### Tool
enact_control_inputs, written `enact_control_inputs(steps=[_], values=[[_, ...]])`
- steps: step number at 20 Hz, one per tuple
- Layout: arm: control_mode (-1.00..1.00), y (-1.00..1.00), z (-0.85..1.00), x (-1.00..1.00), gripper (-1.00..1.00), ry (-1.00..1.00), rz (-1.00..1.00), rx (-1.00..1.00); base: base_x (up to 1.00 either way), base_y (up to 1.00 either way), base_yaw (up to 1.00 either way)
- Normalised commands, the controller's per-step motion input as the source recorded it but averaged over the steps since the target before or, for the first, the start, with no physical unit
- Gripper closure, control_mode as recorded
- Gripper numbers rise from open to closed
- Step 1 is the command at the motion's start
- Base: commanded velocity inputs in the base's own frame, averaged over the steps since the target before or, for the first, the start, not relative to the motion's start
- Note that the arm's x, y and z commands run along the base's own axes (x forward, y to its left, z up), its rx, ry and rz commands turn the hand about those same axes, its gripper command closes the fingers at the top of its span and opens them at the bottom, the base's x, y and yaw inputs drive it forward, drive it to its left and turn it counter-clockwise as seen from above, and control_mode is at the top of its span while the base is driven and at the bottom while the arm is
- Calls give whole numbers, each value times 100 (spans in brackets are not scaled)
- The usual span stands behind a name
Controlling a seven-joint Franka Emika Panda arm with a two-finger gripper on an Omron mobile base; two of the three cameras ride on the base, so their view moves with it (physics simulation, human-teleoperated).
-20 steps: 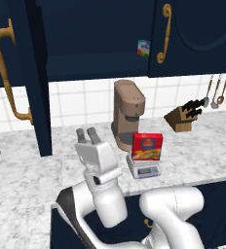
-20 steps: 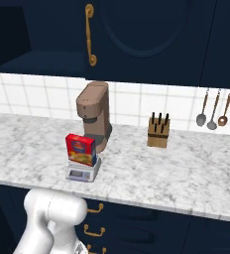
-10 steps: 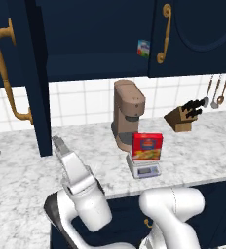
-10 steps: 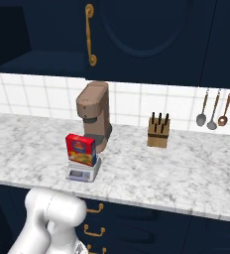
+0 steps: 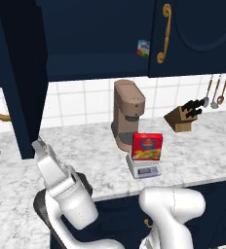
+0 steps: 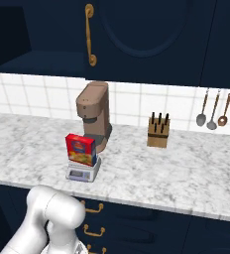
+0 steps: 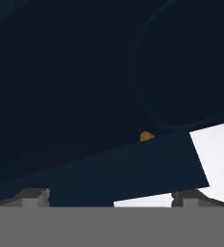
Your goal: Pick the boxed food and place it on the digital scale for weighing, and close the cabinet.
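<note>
1. The cabinet (image 5: pixel 85 34) spans the wall above the counter. Its left door (image 5: pixel 17 78) stands swung out toward me, edge-on at the left of the left base view, leaving the shelf space exposed. A small light-blue and green box (image 5: pixel 143 48) sits inside, near the closed right door with its brass handle (image 5: pixel 163 34). I judge closing this door to be the step that remains.
2. The marble counter (image 6: pixel 186 168) runs left to right below the cabinet; the brown coffee machine (image 5: pixel 127 114) stands at the back by the tiles, with a knife block (image 5: pixel 183 116) well to its right.
3. The arm (image 5: pixel 66 194) reaches up at the near left, placed under the open door's lower edge, at its inner side, having just pushed it further open.
4. The boxed food (image 5: pixel 147 147) stands upright on the digital scale (image 5: pixel 143 168), just in front of the coffee machine. The weighing part looks done.
5. The gripper (image 7: pixel 109 195) is spread fully wide and holds nothing. In the hand view its two tips flank the dark navy door edge without touching it.
</note>
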Motion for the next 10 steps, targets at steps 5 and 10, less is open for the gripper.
enact_control_inputs(steps=[5, 10], values=[[-100, 6, 0, -100, -100, -37, 11, 0, 0, 0, 0], [-100, 38, 0, -100, -100, -33, 18, 0, 0, 0, 0]])
